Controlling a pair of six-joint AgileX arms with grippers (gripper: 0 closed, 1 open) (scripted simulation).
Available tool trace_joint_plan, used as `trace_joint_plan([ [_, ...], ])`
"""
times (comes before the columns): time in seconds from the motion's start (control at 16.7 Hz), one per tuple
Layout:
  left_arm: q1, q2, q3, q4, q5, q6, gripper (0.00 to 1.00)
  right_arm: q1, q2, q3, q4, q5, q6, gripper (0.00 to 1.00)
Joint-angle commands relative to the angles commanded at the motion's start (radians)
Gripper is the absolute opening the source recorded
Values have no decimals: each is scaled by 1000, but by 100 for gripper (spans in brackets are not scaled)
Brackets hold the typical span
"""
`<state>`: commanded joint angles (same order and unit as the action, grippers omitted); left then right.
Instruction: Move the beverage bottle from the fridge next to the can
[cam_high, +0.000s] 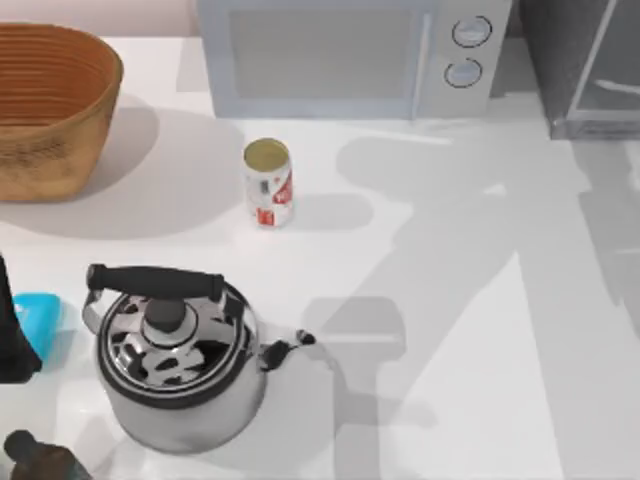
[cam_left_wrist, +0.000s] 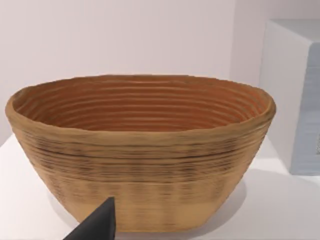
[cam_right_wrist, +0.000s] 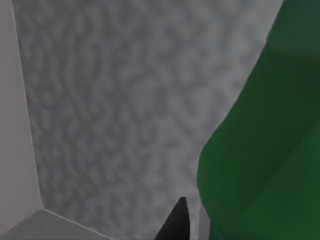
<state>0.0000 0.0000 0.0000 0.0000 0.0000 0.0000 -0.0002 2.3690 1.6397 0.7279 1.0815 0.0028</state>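
A: Green plastic, close up: the beverage bottle (cam_right_wrist: 260, 145) stands inside the fridge (cam_right_wrist: 125, 100), against its mottled grey inner wall. One dark fingertip of the right gripper (cam_right_wrist: 176, 222) pokes in just beside the bottle's lower body.

B: Touching it?

A: Can't tell. Can't tell either whether the right fingers are apart or together.

B: Fridge from above?

A: Grey cabinet (cam_high: 585, 65) at the table's far right corner, right of the microwave (cam_high: 350, 55).

B: The can?

A: The can (cam_high: 268, 183) stands upright on the white table (cam_high: 480, 330), in front of the microwave, well apart from the fridge. A steel kettle (cam_high: 175, 360) sits nearer the front, left of centre.

B: Left arm?

A: Parked at the table's left edge. The left gripper (cam_left_wrist: 95, 222) faces the wicker basket (cam_left_wrist: 142, 150), one finger tip in view; fingers' state can't be told.
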Motion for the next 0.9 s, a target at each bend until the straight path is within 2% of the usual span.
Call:
trace_joint_plan([
  [0.3,0,0,0,0,0,0,100,2,-78,-112,51,0,2,0],
  [0.72,0,0,0,0,0,0,100,12,-328,-586,224,1,6,0],
  [0.9,0,0,0,0,0,0,100,13,-408,-706,282,5,7,0],
])
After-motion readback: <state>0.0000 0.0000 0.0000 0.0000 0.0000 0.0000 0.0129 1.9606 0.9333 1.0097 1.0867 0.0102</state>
